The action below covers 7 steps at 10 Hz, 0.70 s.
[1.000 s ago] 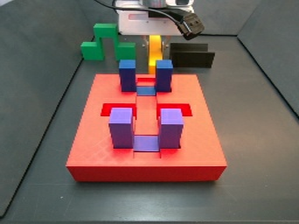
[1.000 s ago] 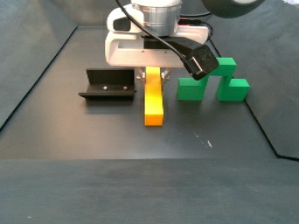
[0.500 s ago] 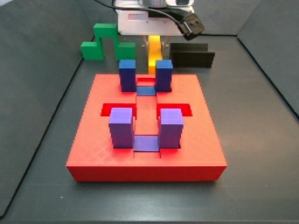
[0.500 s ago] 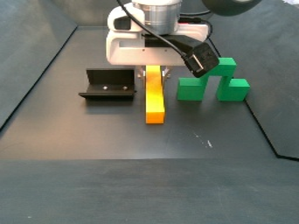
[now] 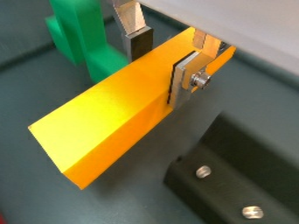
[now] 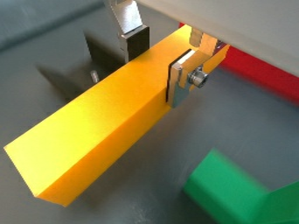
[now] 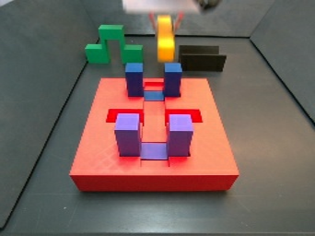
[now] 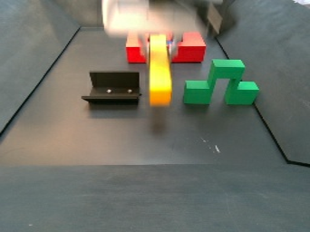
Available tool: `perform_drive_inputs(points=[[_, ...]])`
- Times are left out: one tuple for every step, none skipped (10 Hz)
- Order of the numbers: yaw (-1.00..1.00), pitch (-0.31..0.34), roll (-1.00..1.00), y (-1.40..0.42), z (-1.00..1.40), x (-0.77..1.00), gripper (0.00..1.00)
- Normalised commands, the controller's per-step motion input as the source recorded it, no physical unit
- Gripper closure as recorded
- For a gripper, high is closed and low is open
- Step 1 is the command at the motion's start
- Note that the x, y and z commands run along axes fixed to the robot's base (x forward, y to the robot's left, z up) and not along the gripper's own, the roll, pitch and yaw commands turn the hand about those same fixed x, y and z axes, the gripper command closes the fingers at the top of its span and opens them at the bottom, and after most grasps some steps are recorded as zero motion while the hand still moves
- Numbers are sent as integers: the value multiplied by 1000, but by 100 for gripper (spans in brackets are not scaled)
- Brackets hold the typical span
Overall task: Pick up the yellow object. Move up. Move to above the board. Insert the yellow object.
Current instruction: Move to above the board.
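Up high now: gripper [image 5: 162, 54] clamped across the middle of the yellow object [image 5: 122, 116], silver finger plates [image 5: 186, 77] pressed flat against its long sides, dark pads biting in, a small screw showing on the near plate. Same grip in both wrist views, gripper [image 6: 158, 54] squeezing the yellow object [image 6: 107, 125] with most of the bar's length jutting out free. Lifted clear of the floor, bar roughly level, casting a faint shadow on the dark mat beneath in a side view. Arm body blurred at the upper edge of both side views, gripper [image 8: 159, 38] barely made out, yellow object [image 8: 159, 70] hanging under it between the fixture [image 8: 114, 88] and the green stepped block [image 8: 220, 82]. Seen from the opposite side, gripper [image 7: 165, 11] up at the frame's edge, yellow object [image 7: 165, 39] end-on behind the board [image 7: 154, 152], above its far edge or just beyond — cannot tell which.

Smooth, plain plastic on the bar, sharp edges, orange-yellow sheen. Board a flat red slab with recessed slots and four upright blue-purple posts [image 7: 128, 135]. Fixture matte black, L-shaped, two screw heads on its plate. No lettering or labels readable anywhere.
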Motion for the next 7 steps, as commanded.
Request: perform_drive_inputs(points=[[-1,12,-6,-4,1400,-28,100],[-1,-2,-7,-3,1400,-14,100],[-2,20,-13,-1,1400,8,100],[-3,54,-20,-1,1400,13,100],[-4,58,-24,1,1400,8,100],[-4,54,-25,2,770,14,100],[-5,44,-27,4,231,44,100]])
